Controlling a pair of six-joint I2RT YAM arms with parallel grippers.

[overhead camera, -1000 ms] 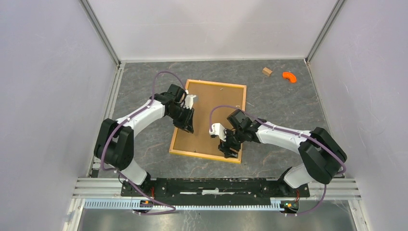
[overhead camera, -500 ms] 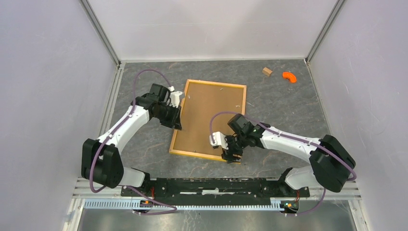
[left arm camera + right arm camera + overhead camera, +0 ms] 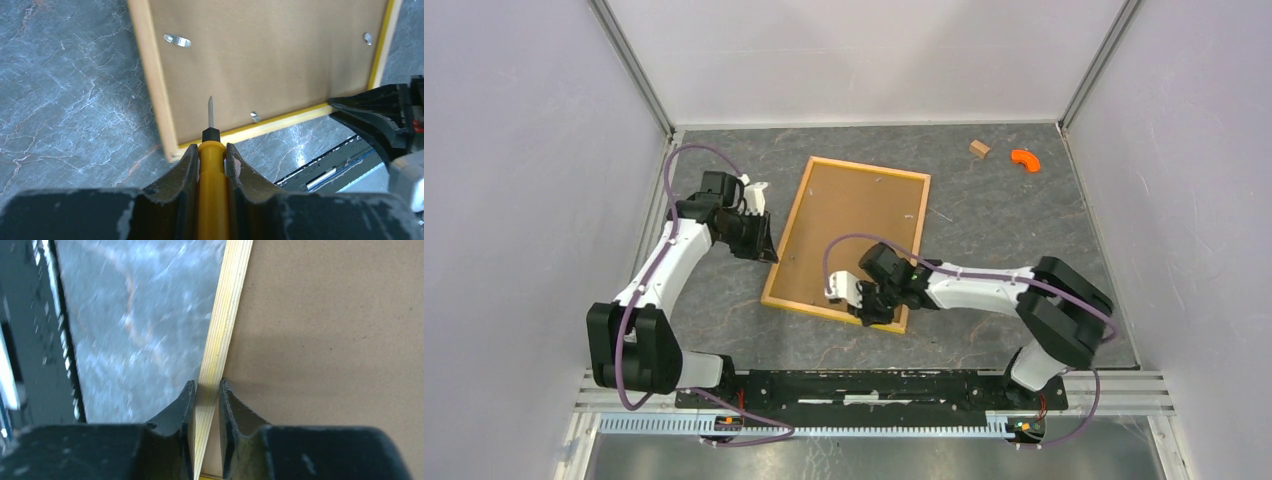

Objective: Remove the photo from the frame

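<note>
Two tools engaged: your left tool [image 3: 211, 150] clamps a yellow-handled screwdriver [image 3: 212, 195] beside the frame [image 3: 787, 235], your right tool [image 3: 207, 390] pinches its wooden rail toward the table's [image 3: 1014, 230] near edge.

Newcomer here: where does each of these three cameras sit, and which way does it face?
Top external: fixed above and behind the arms, looking down on the table and the frame, back up; both arms show.
Left wrist: on the left arm, looking along the left gripper, holding a screwdriver, toward the frame's back.
Right wrist: looking along the right gripper, pinching the frame's wooden edge.
Shared: all show the frame's brown back.
</note>
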